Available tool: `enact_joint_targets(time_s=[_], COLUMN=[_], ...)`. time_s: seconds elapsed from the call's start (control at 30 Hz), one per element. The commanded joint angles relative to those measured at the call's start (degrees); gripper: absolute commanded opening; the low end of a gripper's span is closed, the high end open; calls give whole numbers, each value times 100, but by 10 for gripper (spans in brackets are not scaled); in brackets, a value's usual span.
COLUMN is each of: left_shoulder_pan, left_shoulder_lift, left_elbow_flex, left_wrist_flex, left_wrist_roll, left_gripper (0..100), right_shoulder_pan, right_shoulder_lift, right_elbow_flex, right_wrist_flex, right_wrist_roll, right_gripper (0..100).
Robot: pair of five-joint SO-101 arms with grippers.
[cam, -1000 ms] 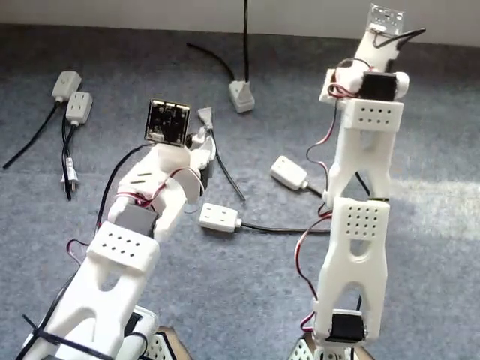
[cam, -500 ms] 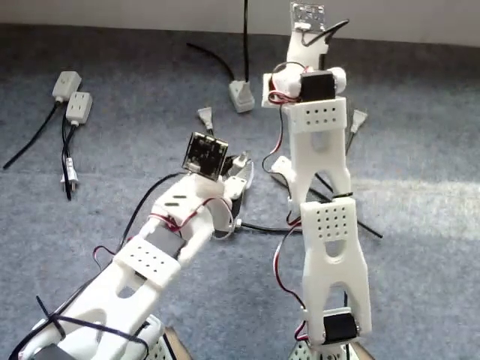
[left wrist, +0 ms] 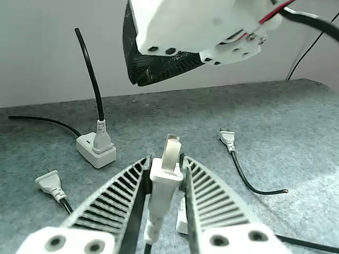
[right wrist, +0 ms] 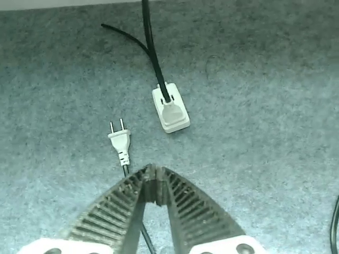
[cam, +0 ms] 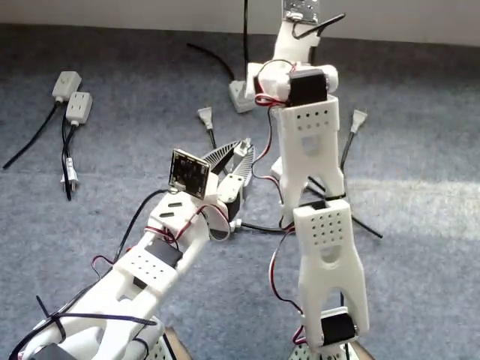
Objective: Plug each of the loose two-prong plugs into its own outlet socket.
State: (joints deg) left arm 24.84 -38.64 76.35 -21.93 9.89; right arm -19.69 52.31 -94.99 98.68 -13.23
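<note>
My left gripper (left wrist: 167, 159) is shut on a white two-prong plug (left wrist: 165, 172), prongs pointing away, held above the carpet mid-table; the high view has this gripper (cam: 238, 148) beside the right arm. A white socket (left wrist: 96, 150) with a black-corded plug in it lies farther back (cam: 239, 96). Loose plugs lie to either side (left wrist: 49, 183) (left wrist: 228, 138), seen from above as the left plug (cam: 204, 115) and the right plug (cam: 358, 118). My right gripper (right wrist: 152, 177) is shut on nothing, hanging over the carpet close to a loose plug (right wrist: 120, 141) and the occupied socket (right wrist: 170, 112).
Two white sockets (cam: 66, 84) (cam: 78, 108) with cords lie at the far left, with another plug (cam: 69, 177) below them. A black cable (cam: 262, 226) runs under both arms. The right arm (cam: 311, 150) stands tall just right of my left gripper. The carpet's back edge meets a wall.
The left arm swung right toward the table's middle, then raised its gripper a little. The right arm swung left, toward the occupied socket at the back.
</note>
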Motion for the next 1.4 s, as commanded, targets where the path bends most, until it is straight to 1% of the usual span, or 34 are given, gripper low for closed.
enact_joint_targets(time_s=[0.0,0.07,0.13,0.23,0.33,0.4,0.5,0.57,0.67,0.8,0.97,1.13,1.37], left_shoulder_pan=[-75,-75,-92,-101,-127,-242,-338,-365,-338,-119,-48,-40,-75], left_shoulder_lift=[-13,-4,57,462,875,1033,954,725,215,-347,-505,-365,-356], left_elbow_flex=[-154,-154,-154,-215,-418,-435,-330,-198,57,365,426,400,365], left_wrist_flex=[62,70,62,35,-141,-369,-563,-607,-571,-563,-563,-563,-563], left_wrist_roll=[70,70,70,62,70,105,536,695,712,686,686,677,677], left_gripper=[6,6,6,6,6,6,6,6,6,6,6,6,6], right_shoulder_pan=[-198,-338,-462,-532,-532,-541,-787,-857,-866,-1059,-1112,-1516,-1525], right_shoulder_lift=[-505,-673,-936,-1429,-1974,-2510,-3451,-3987,-4497,-4778,-4954,-5033,-5130], right_elbow_flex=[-576,-576,-576,-576,-312,488,2325,3327,4321,5182,5455,5508,5552], right_wrist_flex=[268,268,268,268,268,268,242,66,-242,-233,-242,-101,233], right_wrist_roll=[-18,-9,185,536,580,580,598,598,580,563,554,554,554], right_gripper=[8,8,8,8,8,8,8,8,8,8,8,8,8])
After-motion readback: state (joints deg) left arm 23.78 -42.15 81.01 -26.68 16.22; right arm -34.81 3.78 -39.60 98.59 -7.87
